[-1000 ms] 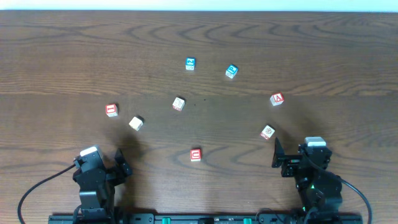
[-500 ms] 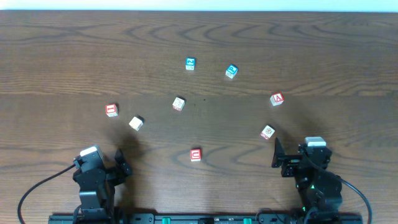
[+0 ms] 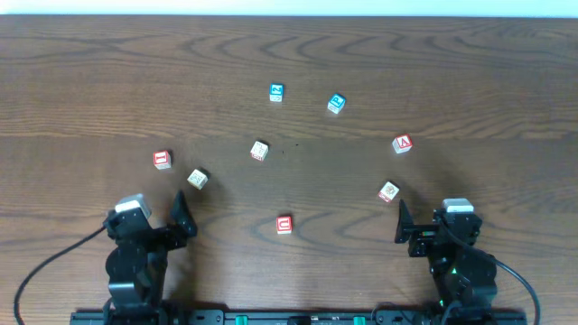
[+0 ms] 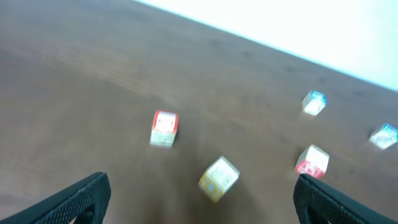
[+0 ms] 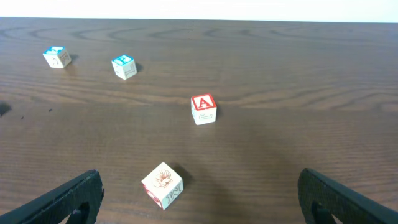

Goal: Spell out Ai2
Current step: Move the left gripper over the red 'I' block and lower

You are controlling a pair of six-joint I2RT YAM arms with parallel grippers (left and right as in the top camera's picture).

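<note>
The red-framed "A" cube lies right of centre, ahead of my right gripper, which is open and holds nothing. The red "I" cube rests at the left, ahead and left of my open, empty left gripper. Two blue-marked cubes sit farther back. I cannot read which of them carries the "2". The left wrist view is blurred.
A yellow-sided white cube lies just ahead of the left jaws. A white cube with a shell drawing lies just ahead of the right jaws. A red-lettered cube sits front centre, and a white-and-red one mid-table.
My left arm has shifted slightly forward and turned toward the cubes. The right arm and all the cubes have stayed where they were.
</note>
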